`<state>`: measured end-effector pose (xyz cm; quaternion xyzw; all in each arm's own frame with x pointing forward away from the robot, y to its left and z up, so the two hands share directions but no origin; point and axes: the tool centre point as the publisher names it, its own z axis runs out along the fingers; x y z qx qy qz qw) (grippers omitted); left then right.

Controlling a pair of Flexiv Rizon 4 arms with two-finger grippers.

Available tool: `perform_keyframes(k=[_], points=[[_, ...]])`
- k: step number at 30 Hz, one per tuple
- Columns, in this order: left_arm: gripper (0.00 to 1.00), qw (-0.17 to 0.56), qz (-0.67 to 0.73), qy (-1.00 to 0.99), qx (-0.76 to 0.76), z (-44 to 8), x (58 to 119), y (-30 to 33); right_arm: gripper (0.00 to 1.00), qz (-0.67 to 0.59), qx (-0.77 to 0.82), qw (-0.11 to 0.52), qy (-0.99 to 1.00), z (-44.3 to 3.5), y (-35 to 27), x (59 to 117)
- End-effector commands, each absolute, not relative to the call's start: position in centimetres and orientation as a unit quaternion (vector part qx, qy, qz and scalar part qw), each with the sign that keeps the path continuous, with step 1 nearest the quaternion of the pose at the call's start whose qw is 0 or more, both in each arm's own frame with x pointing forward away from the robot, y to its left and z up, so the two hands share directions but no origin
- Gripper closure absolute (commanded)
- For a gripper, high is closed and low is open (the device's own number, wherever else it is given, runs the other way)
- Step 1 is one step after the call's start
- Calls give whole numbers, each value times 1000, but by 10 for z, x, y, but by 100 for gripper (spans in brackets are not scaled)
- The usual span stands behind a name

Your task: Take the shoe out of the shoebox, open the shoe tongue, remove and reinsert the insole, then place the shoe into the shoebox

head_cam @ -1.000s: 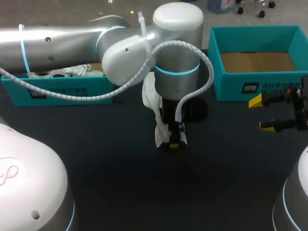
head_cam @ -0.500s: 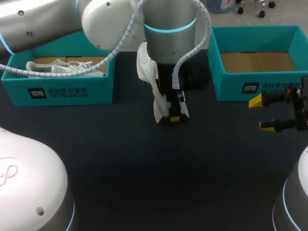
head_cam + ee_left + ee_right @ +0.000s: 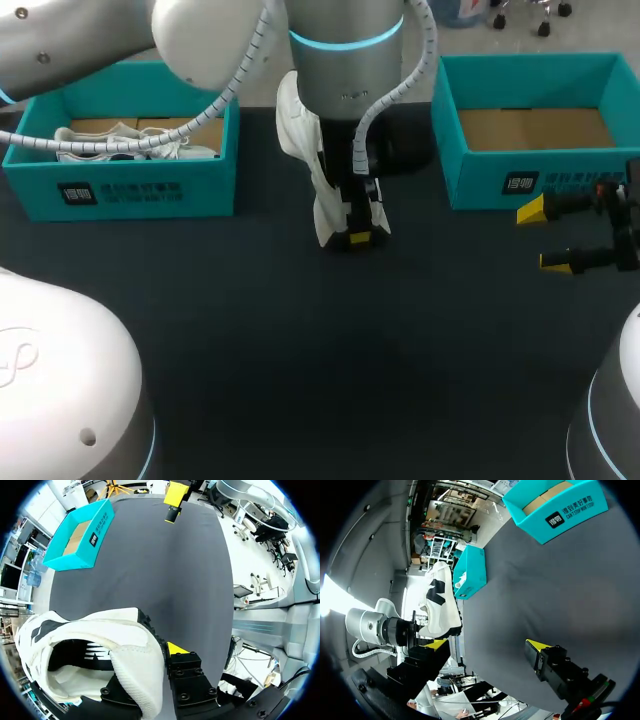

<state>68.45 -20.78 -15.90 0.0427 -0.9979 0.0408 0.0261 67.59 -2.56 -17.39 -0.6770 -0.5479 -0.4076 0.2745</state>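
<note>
The left gripper (image 3: 360,237) clamps the white shoe (image 3: 303,140) by its collar above the table (image 3: 300,380), between the left shoebox (image 3: 130,190) and the right shoebox (image 3: 480,185), both fronts carrying black print. The right gripper (image 3: 545,238), fingers wide, sits near the right shoebox.

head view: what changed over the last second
The left gripper, holding the white shoe with black markings, moved away from the table's near edge, toward the gap between the boxes. Its arm swung off the left teal cardboard shoebox, uncovering a second white shoe inside. The right gripper stayed open and both boxes, including the right teal cardboard shoebox, kept their places.
</note>
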Motion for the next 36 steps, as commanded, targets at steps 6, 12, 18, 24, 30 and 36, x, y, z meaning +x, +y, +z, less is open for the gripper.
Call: perform_keyframes(k=[6,12,18,24,30,36], points=[[100,50,50,-997,34,-151,705,-167,0,-407,-679,273,-547,-174,-25,675],[100,57,51,-997,33,-144,716,-132,0,-407,-679,273,-547,-174,-25,675],[100,55,39,-997,46,-140,729,-96,0,-407,-679,273,-547,-174,-25,675],[100,52,33,-996,59,-137,740,-61,0,-407,-679,273,-547,-174,-25,675],[100,53,28,-995,74,-138,753,-29,0,-407,-679,273,-547,-174,-25,675],[100,54,21,-995,79,-142,767,-1,0,-407,-679,273,-547,-174,-25,675]])
